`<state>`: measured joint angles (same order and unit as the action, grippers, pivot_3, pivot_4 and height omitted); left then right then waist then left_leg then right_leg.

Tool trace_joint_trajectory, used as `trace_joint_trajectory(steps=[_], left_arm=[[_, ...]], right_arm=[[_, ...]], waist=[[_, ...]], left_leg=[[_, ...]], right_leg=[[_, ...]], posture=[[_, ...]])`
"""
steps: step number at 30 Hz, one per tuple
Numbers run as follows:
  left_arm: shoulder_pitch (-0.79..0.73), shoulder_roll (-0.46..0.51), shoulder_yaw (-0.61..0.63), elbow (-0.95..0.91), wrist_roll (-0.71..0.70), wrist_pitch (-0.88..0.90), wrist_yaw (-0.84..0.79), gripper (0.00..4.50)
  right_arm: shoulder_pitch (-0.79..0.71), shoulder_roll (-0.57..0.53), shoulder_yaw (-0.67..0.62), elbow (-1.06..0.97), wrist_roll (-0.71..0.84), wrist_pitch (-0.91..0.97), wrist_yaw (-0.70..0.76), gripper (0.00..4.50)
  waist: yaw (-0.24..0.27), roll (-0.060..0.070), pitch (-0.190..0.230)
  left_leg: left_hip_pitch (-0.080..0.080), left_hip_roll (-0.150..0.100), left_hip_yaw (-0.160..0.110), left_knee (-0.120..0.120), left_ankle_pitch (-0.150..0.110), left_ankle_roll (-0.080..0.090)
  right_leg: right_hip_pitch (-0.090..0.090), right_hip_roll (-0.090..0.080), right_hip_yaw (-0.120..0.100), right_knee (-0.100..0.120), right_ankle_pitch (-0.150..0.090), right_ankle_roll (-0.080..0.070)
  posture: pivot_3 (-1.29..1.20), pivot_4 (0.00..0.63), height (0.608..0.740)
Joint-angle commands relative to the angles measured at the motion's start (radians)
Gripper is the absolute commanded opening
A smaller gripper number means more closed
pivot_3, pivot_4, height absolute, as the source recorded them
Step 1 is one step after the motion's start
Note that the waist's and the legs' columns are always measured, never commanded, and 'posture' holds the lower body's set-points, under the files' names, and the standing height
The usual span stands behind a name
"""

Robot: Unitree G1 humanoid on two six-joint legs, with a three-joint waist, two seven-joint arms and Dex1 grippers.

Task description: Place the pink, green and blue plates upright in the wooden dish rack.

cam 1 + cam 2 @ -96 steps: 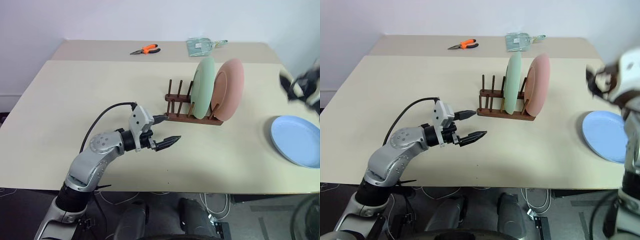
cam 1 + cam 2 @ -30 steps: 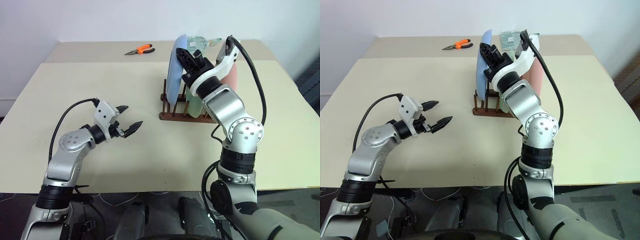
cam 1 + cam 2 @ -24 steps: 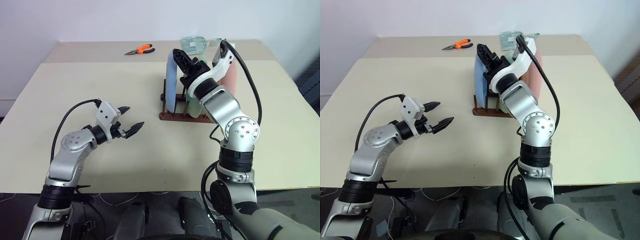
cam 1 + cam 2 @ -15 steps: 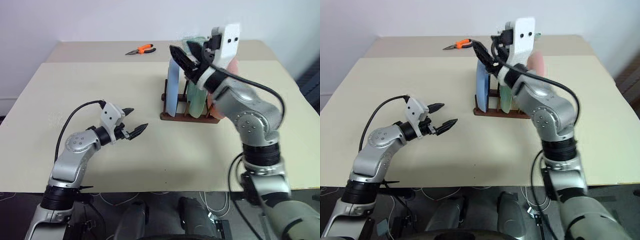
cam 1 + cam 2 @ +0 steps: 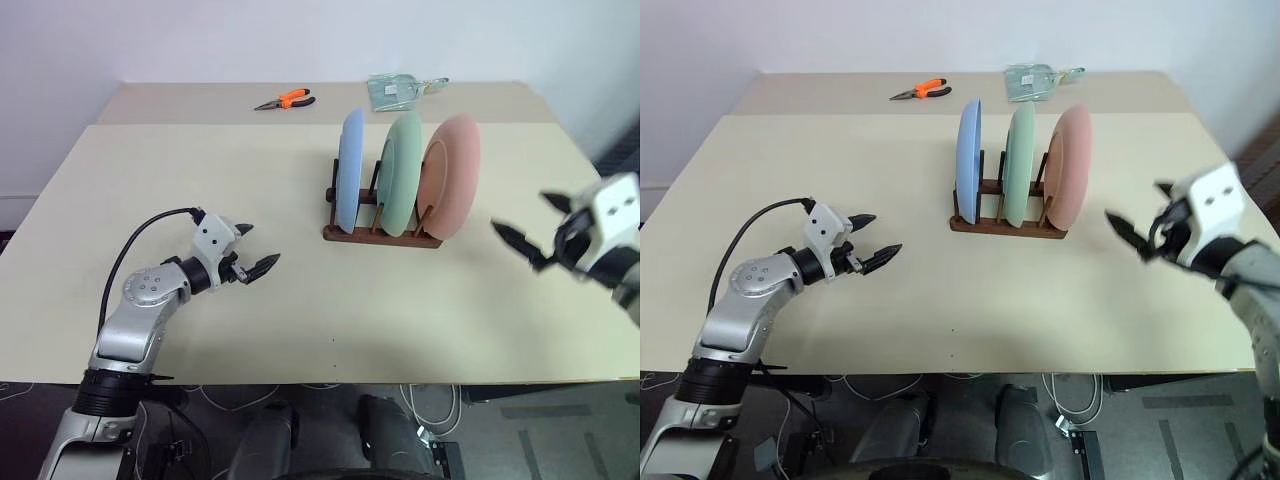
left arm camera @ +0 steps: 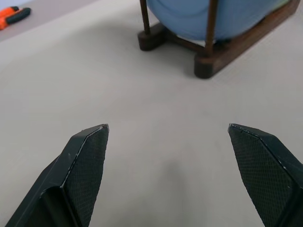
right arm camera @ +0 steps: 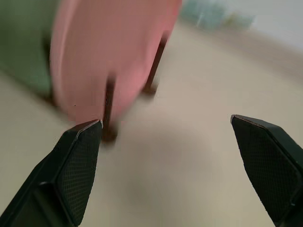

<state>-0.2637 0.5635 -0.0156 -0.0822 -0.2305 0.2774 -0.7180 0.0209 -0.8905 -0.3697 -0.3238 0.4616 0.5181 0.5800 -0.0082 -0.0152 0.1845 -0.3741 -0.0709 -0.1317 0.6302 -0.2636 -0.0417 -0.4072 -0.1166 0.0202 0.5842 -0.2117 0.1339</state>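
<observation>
Released by the right gripper (image 5: 532, 232), now withdrawn wide open and empty, the blue plate (image 5: 349, 171) is seen upright in the wooden dish rack (image 5: 383, 234) beside it; the left gripper (image 5: 255, 252) is held agape, empty.

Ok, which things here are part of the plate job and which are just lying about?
Job:
- rack
- blue plate, upright in the rack
- green plate, upright in the rack
- pink plate, upright in the rack

Lying about:
- orange pliers, on the far table
- clear dustpan, on the far table
</observation>
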Motion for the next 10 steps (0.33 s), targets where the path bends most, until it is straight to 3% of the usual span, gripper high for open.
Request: trace_joint_trajectory(steps=[1, 10], left_arm=[[0.033, 0.012, 0.007, -0.044, 0.011, -0.015, -0.002, 4.15], [0.094, 0.024, 0.033, -0.199, 0.0, 0.095, 0.047, 4.15]], right_arm=[[0.013, 0.027, 0.047, 0.045, -0.095, -0.106, 0.009, 4.43], [-0.066, 0.092, 0.134, 0.234, -0.203, -0.239, 0.025, 4.43]], waist=[[-0.004, 0.0, 0.0], [0.0, -0.001, 0.0]], left_leg=[[0.0, 0.0, 0.0, 0.0, 0.0, 0.0], [0.0, 0.0, -0.001, 0.0, 0.0, 0.0]], right_leg=[[0.0, 0.0, 0.0, 0.0, 0.0, 0.0], [0.0, -0.001, 0.0, 0.0, 0.0, -0.001]], posture=[[0.0, 0.15, 0.74], [0.0, 0.15, 0.74]])
